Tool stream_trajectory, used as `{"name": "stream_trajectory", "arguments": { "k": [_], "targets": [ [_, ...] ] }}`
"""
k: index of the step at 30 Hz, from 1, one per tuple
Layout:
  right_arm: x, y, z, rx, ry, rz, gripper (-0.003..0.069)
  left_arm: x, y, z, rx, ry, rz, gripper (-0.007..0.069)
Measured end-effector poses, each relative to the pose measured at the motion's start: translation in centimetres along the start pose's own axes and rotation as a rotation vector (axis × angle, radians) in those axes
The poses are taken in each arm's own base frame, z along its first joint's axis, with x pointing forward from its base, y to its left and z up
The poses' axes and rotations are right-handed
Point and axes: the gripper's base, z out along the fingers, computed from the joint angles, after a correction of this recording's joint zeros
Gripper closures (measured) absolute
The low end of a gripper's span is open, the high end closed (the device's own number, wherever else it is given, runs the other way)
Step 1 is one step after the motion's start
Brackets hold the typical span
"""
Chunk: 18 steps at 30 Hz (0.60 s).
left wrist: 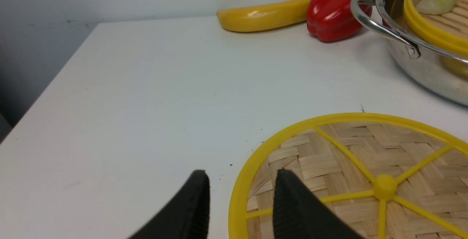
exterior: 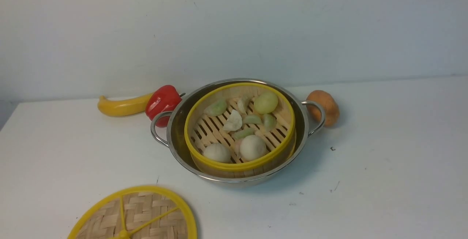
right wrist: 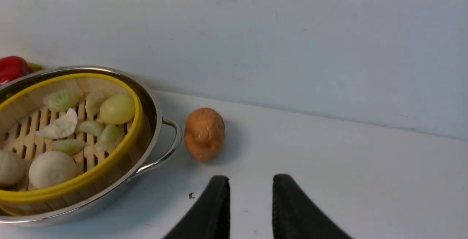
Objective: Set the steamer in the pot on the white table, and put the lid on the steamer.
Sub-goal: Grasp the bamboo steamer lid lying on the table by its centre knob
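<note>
Lid (exterior: 137, 213) lies flat on the white table (exterior: 384, 158) at near left. Its left rim falls in the gap of the left gripper (left wrist: 242, 175), whose jaws stand apart, clamping nothing; whether a finger touches the weave I cannot tell. The steamer (exterior: 239, 165) sits uncovered inside the pot (exterior: 177, 133). The right gripper (right wrist: 251, 178) hangs over bare table right of the pot, jaws apart, empty. The front view cuts off the lid's near half and shows neither gripper.

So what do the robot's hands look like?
Only the ends show. The left gripper and the right gripper each have two black fingers, curved like little horns, wide at the base and narrowing to blunt tips. The inner faces look finely ribbed. No cables or markings are visible.
</note>
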Motion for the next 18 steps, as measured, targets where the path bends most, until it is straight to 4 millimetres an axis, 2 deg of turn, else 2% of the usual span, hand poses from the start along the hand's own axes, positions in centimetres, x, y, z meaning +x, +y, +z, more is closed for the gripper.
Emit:
{"name": "stream_trajectory", "arguments": {
  "k": [9,10,13,18],
  "targets": [
    [7.6,-1.5,-2.0,0.087,-0.139,0.107,0.0433,0.0,0.0,0.0,0.000,0.000,0.000,0.0384],
    [7.8,-1.5,-2.1,0.087,-0.140,0.108,0.0432,0.0,0.0,0.0,0.000,0.000,0.000,0.0384],
    [10.3,-1.7,-3.2,0.121,-0.200,0.141,0.0423,0.0,0.0,0.0,0.000,0.000,0.000,0.0384],
    [12.1,-1.6,-4.1,0.116,-0.288,0.138,0.0420,0.0,0.0,0.0,0.000,0.000,0.000,0.0384]
  ]
}}
